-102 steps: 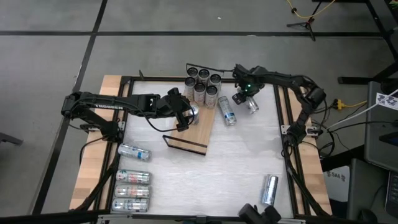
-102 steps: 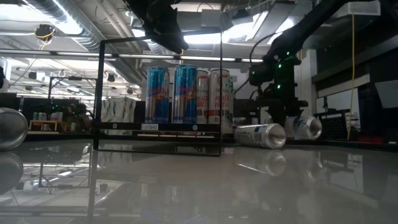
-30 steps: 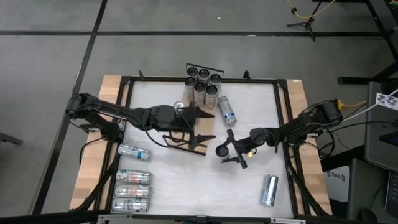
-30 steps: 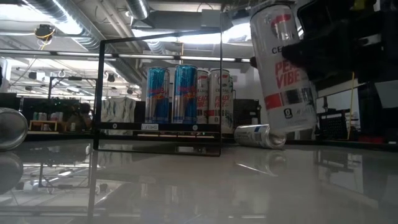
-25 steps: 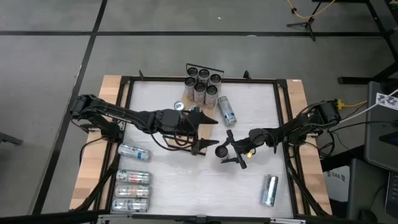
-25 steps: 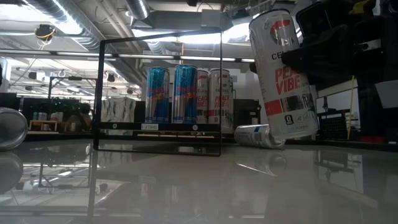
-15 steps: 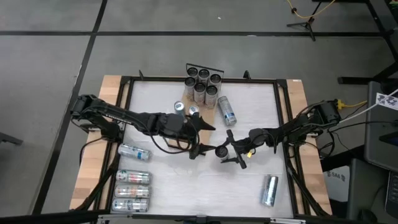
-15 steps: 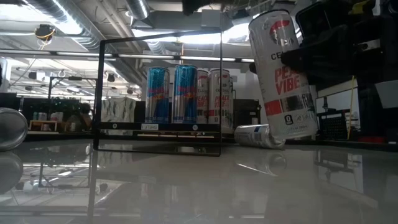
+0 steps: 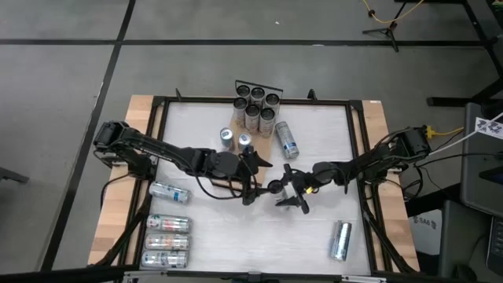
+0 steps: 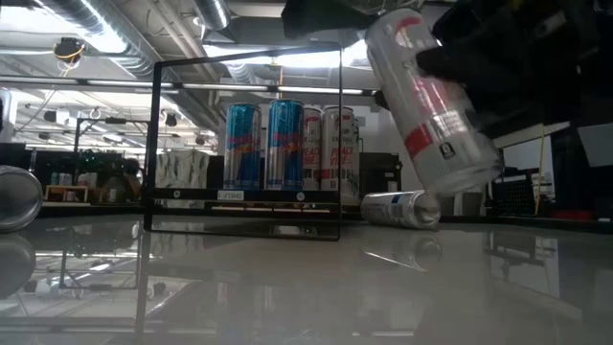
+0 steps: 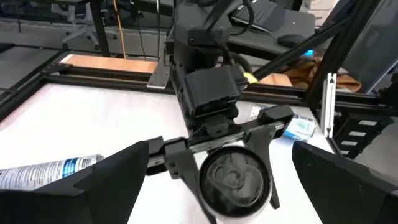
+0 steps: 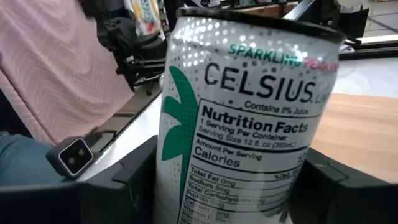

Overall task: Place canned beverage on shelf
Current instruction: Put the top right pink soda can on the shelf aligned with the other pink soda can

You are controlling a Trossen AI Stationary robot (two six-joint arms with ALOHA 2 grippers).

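A white Celsius can (image 12: 249, 124) hangs tilted above the table's middle, with my right gripper (image 9: 284, 191) shut on it. In the low view the can (image 10: 431, 105) leans with its top toward the shelf. My left gripper (image 9: 256, 179) stands open just left of the can, above the shelf's near end. Its wrist view looks straight at the can's top (image 11: 233, 180), and its two fingers stand wide on either side without touching. The shelf (image 9: 259, 141) carries a cluster of upright cans (image 9: 255, 106) at its far end, and its black wire rail (image 10: 244, 144) shows in the low view. My right gripper pinches the can's round side (image 12: 168, 186) between its two fingers, about the upper middle of the can. The fingers (image 11: 261, 140) come nearly level from the table's right side and lie across the can. The can is lifted clear of the table, tilted, its top toward my left gripper.
Two more cans (image 9: 235, 138) stand on the shelf nearer the middle. One can (image 9: 287, 140) lies beside the shelf, another (image 9: 340, 240) lies near the right front. Several cans (image 9: 167, 233) lie at the left front, beside the wooden edge.
My right gripper has risen, come toward the table's near side and turned, tipping the held can from nearly upright to a clear slant, top toward the shelf. My left gripper has come toward the table's near right, closing on the can, and has stayed open.
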